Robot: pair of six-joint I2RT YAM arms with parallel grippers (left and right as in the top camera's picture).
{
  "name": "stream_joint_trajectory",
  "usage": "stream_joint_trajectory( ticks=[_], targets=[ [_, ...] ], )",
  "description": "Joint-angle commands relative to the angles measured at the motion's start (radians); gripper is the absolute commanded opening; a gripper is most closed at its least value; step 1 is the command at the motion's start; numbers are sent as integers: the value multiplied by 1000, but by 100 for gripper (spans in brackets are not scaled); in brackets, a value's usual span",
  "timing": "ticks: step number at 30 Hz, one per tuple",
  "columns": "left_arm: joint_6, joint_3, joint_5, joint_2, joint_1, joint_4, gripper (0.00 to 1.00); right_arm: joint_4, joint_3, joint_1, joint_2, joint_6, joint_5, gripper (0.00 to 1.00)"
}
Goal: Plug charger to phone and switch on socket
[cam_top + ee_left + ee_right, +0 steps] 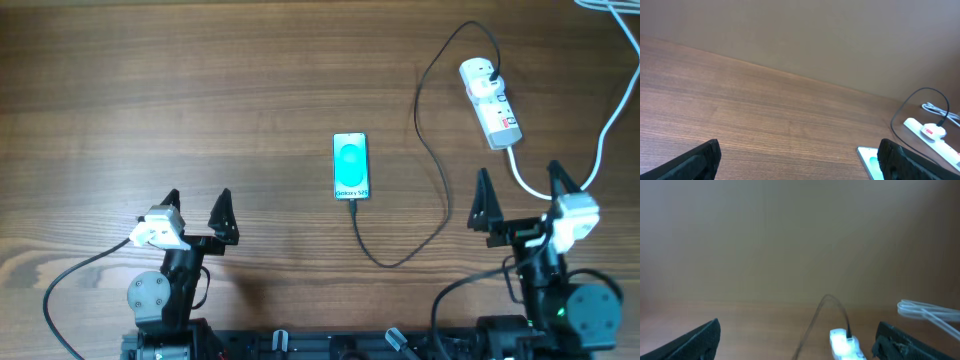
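On the grained wooden worktop (200, 90), a glossy cyan phone (351, 166) lies flat; thin black charger (416, 110) loops to the white oblong socket (492, 105) at two o'clock. Jaws gape wide, empty, on left gripper (196, 205) and right gripper (519, 185).

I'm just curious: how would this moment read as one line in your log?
left gripper open, empty | right gripper open, empty | charger tip at phone | socket untouched

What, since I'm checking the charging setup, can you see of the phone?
The phone, a small slim rectangle, lies flat and screen-up on the wooden table. Its screen glows cyan, with dark text near the robot-side end. The charger's black tip meets that end; seating unclear. Nothing else touches it.
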Motion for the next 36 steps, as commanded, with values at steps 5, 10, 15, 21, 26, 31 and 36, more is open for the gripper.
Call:
stream_joint_trajectory(
  ticks=[5, 10, 15, 21, 26, 31, 36],
  targets=[
    [10, -5, -3, -3, -4, -3, 100, 283, -283, 6, -164, -35, -53, 100],
    [10, -4, -3, -3, -4, -3, 100, 296, -343, 6, -165, -61, -53, 100],
    [10, -5, -3, -3, -4, -3, 100, 240, -404, 6, -165, -64, -27, 100],
    [10, -4, -3, -3, -4, -3, 100, 113, -404, 6, -165, -87, -27, 100],
    [10, -5, -3, -3, -4, -3, 100, 116, -404, 6, -164, -85, -30, 100],
    [10, -4, -3, -3, -4, -3, 100, 116, -404, 6, -164, -85, -30, 100],
    [10, -5, -3, -3, -4, -3, 100, 116, -404, 6, -164, -85, -30, 100]
  ],
)
